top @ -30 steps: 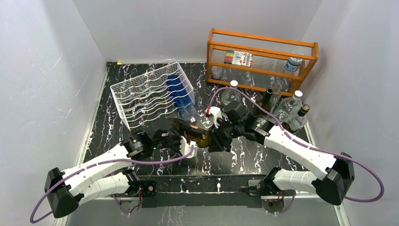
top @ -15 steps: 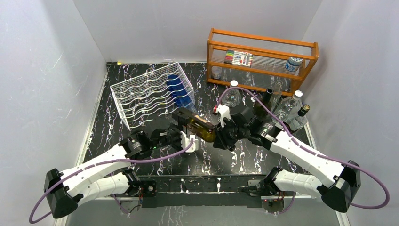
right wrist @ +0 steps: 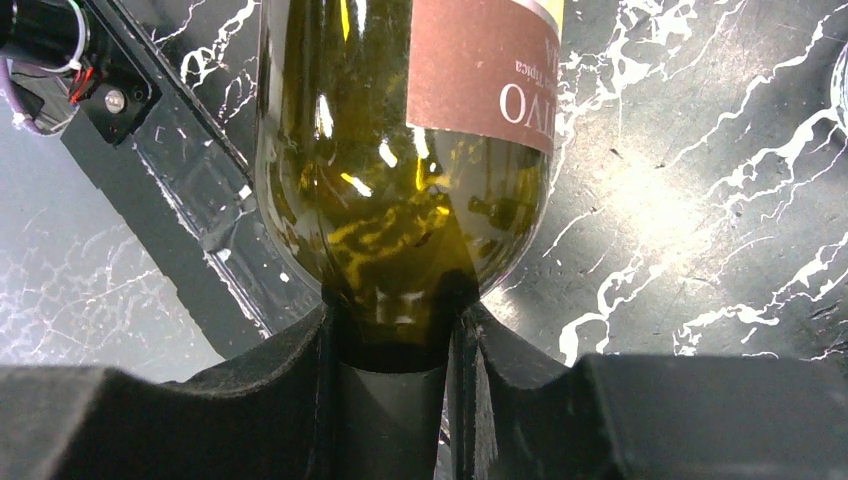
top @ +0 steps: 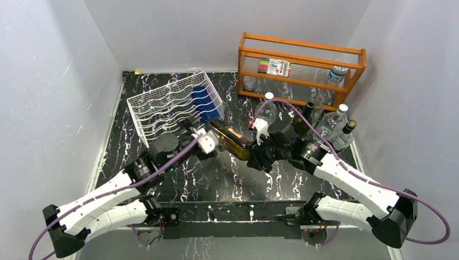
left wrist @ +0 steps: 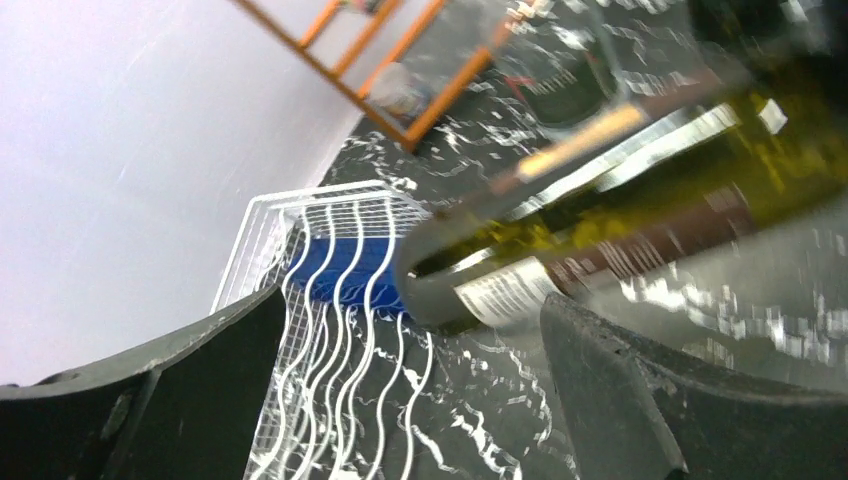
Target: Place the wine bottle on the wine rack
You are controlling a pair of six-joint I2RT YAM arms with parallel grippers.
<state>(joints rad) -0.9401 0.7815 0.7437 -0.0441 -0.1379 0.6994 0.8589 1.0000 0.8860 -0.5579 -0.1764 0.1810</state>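
- Wine bottle (top: pixel 231 141): dark olive-green glass with a maroon label. It lies tilted near level over the black marbled table (top: pixel 227 179), between the two arms. Its base end points toward the wine rack and its neck points toward the right arm.
- Right gripper (top: pixel 255 153): the fingers are clamped on the bottle's neck. The right wrist view confirms this, with the neck of the wine bottle (right wrist: pixel 400 200) wedged between the two black fingers (right wrist: pixel 250 400) where the shoulder narrows.
- Left gripper (top: pixel 208 142): it sits just beside the bottle's base end, on the rack side. In the left wrist view its fingers (left wrist: pixel 150 400) stand wide apart, and the bottle's base (left wrist: pixel 470 290) lies between and beyond them. Neither finger is seen touching the glass.
- Wine rack (top: pixel 162 116): white wire with wavy rows, standing at the far left of the table. Its near right corner is close to the bottle's base. The bottle is not in any cradle.
- Blue bottle (top: pixel 204 103): it lies in the rack's rightmost cradles.
- Orange wooden shelf (top: pixel 300 54): it stands at the far right against the back wall. A pack of coloured markers (top: pixel 274 66) lies on it.
- Other bottles (top: pixel 330 123): a cluster of clear and dark ones stands upright in front of the shelf, near the right arm.
- The bottle's underside clears the table.
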